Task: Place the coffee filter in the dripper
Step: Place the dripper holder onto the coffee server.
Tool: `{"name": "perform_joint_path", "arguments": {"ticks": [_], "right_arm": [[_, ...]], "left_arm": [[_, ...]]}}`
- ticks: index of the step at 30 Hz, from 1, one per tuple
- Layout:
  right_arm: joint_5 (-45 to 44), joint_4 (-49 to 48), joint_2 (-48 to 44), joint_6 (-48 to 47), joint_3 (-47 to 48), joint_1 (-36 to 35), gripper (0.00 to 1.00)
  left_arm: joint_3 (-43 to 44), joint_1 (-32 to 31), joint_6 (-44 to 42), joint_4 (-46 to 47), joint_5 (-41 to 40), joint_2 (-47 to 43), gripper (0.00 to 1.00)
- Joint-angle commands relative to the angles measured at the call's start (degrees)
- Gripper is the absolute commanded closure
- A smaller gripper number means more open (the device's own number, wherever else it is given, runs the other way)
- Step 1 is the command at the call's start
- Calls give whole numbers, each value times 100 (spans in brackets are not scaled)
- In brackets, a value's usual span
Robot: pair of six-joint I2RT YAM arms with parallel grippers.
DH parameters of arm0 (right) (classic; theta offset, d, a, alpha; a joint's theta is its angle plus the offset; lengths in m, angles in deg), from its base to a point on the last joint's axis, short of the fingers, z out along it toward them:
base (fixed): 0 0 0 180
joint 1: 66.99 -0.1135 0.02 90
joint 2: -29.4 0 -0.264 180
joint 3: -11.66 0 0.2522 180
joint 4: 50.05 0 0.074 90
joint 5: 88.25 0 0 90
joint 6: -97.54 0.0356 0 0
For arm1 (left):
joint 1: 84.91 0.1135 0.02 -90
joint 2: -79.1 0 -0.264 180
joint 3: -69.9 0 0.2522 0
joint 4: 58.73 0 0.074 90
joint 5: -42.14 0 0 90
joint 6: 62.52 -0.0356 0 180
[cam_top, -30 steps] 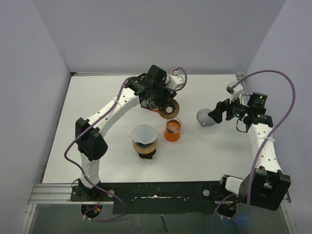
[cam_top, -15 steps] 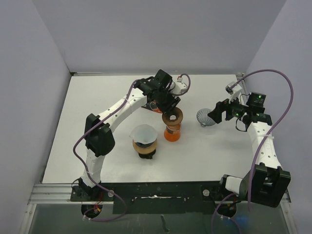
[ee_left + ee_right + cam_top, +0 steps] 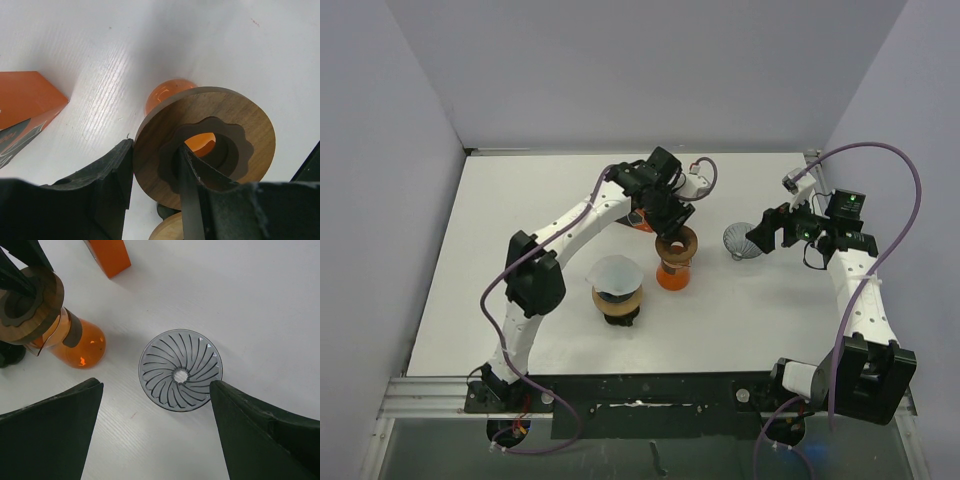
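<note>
light: bright, even | shadows: soft | glare: on table (image 3: 100, 75) | focus: sharp

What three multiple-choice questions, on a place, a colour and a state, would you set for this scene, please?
1. Where is the wooden ring?
A. lying flat, untouched
B. in the left gripper, over the carafe
C. hanging on the wall

2. What colour is the carafe?
A. blue
B. orange
C. green

3. How does the right gripper stand by the dripper?
A. shut on its rim
B. open
C. shut above it

Answers: 1 B, the ring is pinched, with orange glass showing through its hole; 2 B, its body is clearly orange; 3 B, its jaws stand wide, with the dripper beyond and below them.
</note>
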Motion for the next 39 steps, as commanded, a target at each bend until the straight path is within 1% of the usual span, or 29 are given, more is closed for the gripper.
{"name": "perform_joint_path", "arguments": {"ticks": [1,17,21,25,28,32,39], "right_arm": [[67,-155,46,-79,41,24,8],[55,-147,27,-90,42,22,7],[62,-146,27,-90,42,26,7],[65,-146,27,-90,42,17,7],[55,-146,26,-99,42,21,7],[46,-145,27,-107,42,22,7],[4,-146,44,-121,34,22,6]], "left_arm": [[454,-91,-22,-81,-32,59,82],[569,-210,-154,-324,-388,247,77],[576,-243,-184,-351,-469,239,74],[577,-257,-186,-356,-515,214,69],[569,-263,-195,-385,-528,188,62],[528,-276,-210,-396,-560,131,56],[498,-307,-234,-428,-613,27,49]]}}
